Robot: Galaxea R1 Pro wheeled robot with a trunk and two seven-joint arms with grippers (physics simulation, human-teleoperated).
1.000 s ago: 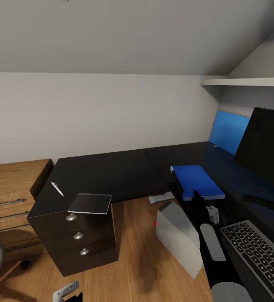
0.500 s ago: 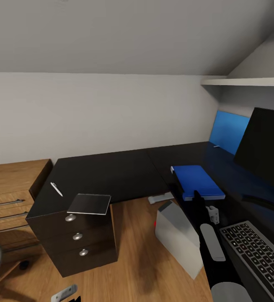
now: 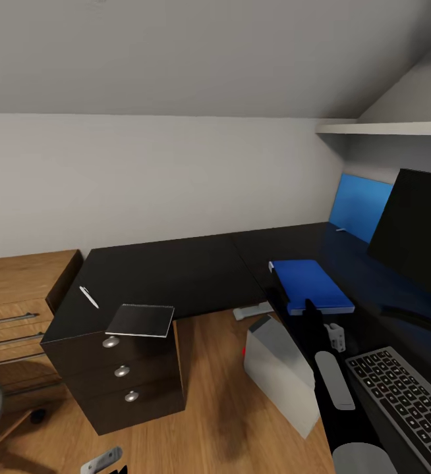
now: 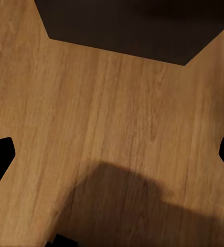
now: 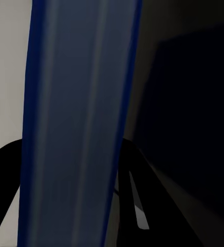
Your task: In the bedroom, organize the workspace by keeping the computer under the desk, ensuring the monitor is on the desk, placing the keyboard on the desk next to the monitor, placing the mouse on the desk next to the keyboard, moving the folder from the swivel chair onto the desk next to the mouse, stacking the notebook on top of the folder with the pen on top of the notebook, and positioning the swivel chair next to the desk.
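Head view — right gripper clamped on folder, computer just beside; left gripper's state untellable

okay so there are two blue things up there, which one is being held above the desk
The folder: the right gripper holds it above the black desk, by its front edge. The blue wall panel stands upright behind the desk, beside the monitor.

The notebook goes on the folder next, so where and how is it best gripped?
Probably by the front edge of the notebook, which juts slightly past the desk above the drawers. It lies flat and thin, so one finger could slip underneath there, coming in level from the front.
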